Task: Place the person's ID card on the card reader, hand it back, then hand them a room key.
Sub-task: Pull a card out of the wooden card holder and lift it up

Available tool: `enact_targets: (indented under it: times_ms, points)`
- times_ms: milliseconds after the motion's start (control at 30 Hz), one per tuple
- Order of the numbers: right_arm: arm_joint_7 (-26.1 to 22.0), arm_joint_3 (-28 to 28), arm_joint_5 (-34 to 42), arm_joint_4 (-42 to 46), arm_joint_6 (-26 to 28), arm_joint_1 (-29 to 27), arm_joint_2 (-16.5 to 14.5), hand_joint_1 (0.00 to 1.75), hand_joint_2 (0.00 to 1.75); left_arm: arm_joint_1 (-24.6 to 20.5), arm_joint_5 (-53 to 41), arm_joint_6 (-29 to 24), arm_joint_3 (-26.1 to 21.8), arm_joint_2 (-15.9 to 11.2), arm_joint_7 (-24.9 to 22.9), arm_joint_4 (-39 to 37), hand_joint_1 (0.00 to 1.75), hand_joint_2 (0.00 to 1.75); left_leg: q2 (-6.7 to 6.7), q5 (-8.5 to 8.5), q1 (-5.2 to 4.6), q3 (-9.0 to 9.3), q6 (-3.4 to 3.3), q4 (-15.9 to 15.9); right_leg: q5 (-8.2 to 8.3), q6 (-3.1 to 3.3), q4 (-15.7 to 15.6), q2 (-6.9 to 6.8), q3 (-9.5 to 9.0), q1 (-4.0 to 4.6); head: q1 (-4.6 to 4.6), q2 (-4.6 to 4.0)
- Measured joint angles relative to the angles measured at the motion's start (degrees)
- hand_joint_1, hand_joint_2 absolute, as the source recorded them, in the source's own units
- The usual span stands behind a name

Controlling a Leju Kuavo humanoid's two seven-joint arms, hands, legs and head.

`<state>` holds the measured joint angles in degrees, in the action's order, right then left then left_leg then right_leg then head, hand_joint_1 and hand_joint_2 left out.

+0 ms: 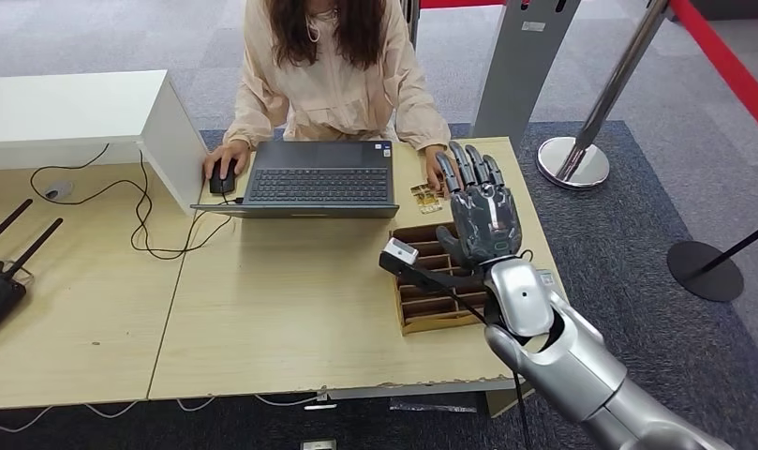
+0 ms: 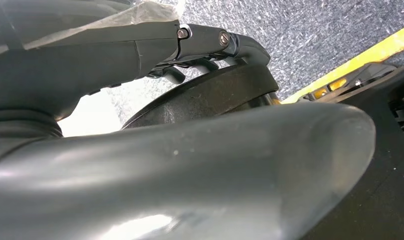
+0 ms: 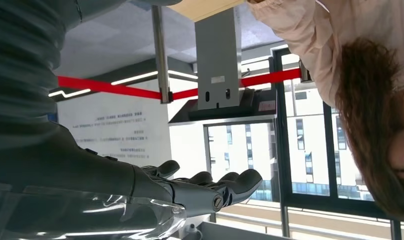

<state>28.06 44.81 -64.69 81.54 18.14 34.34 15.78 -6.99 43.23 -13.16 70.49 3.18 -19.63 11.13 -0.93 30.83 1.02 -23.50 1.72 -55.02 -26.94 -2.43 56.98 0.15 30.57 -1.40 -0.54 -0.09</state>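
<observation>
- The silver right arm reaches in from the near right, over the compartmented wooden tray (image 1: 422, 314) at the right end of the pale desk (image 1: 272, 319)
- The right hand (image 1: 483, 211) is held flat above the tray's far end, fingers spread wide, holding nothing; the right wrist view shows the same flat palm (image 3: 200, 192)
- Just left of its fingers, a small tan card (image 1: 424, 198), probably the ID card, lies on the desk beside the person's hand (image 1: 438, 173)
- The step in hand looks like taking the card: come in low and pinch its thin edge, since a flat card on smooth wood gives little purchase
- I cannot pick out a card reader with any certainty
- The left hand is wide open
- Farther off, a dark matte laptop (image 1: 317, 178), with the person (image 1: 333, 70) in a soft beige jacket behind it
</observation>
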Motion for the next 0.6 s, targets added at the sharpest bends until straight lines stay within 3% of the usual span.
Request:
enact_targets:
  times_ms: [600]
  points:
    - [-0.40, 5.24, -2.15, -7.47, -3.91, 2.23, -0.26, 0.00, 1.75, -0.04, 0.17, 0.32, 0.04, -0.10, 0.05, 0.00, 0.00, 0.00, -0.03, 0.00, 0.00, -0.01, 0.00, 0.00, 0.00, 0.00, 0.00, -0.02, 0.00, 0.00, 0.00, 0.00]
